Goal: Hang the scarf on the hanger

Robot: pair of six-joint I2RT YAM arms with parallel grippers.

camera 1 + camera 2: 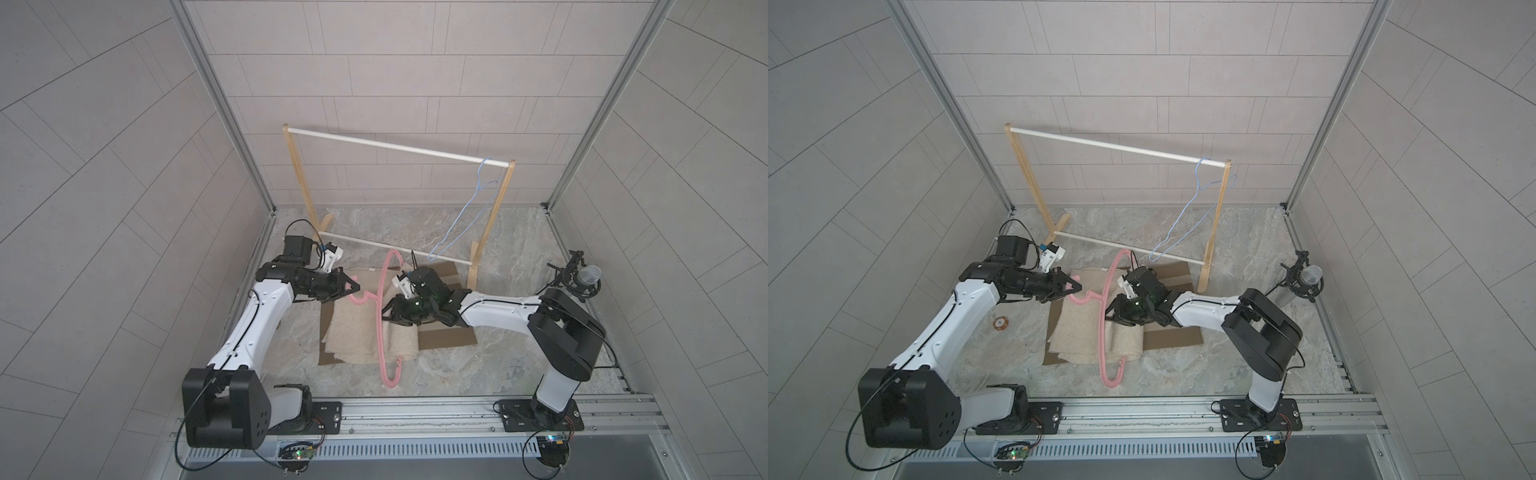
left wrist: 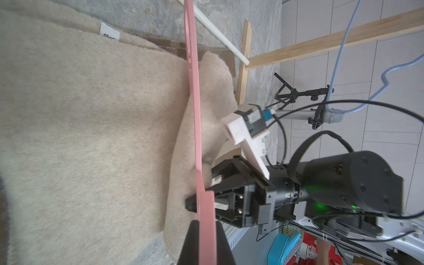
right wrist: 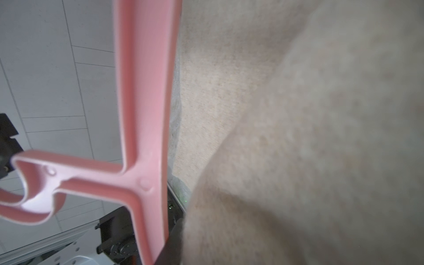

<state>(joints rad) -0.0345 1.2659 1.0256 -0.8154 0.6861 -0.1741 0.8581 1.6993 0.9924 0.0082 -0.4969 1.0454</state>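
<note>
The beige scarf [image 1: 353, 332] [image 1: 1079, 336] lies spread on cardboard, and one fold of it [image 2: 206, 96] is bunched up beside the pink hanger [image 1: 379, 324] [image 1: 1102, 328]. The hanger stands on edge across the scarf. My left gripper [image 1: 357, 287] [image 1: 1079, 286] [image 2: 207, 223] is shut on the hanger's hook. My right gripper [image 1: 384, 313] [image 1: 1108, 313] [image 2: 202, 187] sits against the raised fold with its jaws parted. In the right wrist view the scarf [image 3: 321, 137] fills most of the frame next to the hanger [image 3: 144, 91]. Only one dark finger [image 3: 174, 238] shows there.
A wooden rack with a white rail [image 1: 399, 145] stands at the back, with a blue wire hanger [image 1: 469, 212] on its right end. Brown cardboard [image 1: 449, 336] lies under the scarf. A microphone on a stand [image 1: 588, 276] is at the right wall. A small round disc [image 1: 1000, 323] lies left.
</note>
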